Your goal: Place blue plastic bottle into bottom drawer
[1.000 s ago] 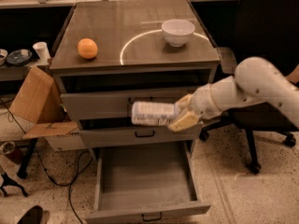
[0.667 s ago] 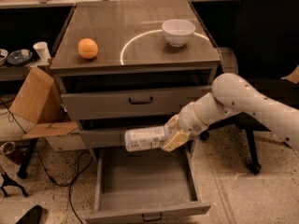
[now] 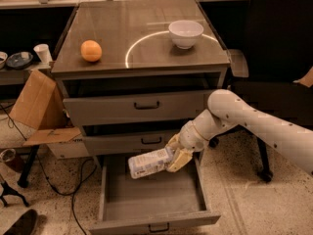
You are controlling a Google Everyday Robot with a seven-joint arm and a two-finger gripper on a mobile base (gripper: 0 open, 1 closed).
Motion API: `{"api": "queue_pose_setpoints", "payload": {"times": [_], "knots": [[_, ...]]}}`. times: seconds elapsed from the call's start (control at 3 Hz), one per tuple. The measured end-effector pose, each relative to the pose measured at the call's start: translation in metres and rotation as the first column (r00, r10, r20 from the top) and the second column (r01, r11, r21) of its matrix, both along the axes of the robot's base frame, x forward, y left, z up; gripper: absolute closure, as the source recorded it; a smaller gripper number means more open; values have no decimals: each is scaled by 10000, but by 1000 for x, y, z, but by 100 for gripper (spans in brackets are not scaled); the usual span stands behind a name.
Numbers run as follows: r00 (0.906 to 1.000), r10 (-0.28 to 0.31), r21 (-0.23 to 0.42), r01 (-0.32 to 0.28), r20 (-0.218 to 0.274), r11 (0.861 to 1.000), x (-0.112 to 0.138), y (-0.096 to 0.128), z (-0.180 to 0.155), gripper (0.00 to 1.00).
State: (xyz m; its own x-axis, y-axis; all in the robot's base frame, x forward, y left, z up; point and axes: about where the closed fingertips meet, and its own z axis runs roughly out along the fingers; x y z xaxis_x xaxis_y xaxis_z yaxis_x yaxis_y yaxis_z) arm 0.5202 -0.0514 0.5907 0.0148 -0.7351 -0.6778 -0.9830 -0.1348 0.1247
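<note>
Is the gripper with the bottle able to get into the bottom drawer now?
Probably yes. The gripper holds the bottle over the bottom drawer, which stands open; nothing visible lies between them.

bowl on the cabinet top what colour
White bowl, camera view; the hand holds the bottle over the bottom drawer.

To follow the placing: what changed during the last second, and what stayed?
The gripper, fingers shut on the blue plastic bottle, came down and slightly left, from in front of the middle drawer to over the open bottom drawer. Nothing was let go. The orange and white bowl stayed in place.
</note>
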Motion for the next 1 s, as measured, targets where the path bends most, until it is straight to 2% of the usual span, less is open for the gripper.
{"api": "queue_pose_setpoints", "payload": {"times": [0.33,0.67,1.0], "knots": [[10000,-11,-8,11,-7,10000,0,0,0,100],[9993,-268,-113,271,276,9996,-4,-1,-3,100],[9949,-895,-302,909,460,9954,-8,8,-39,100]]}}
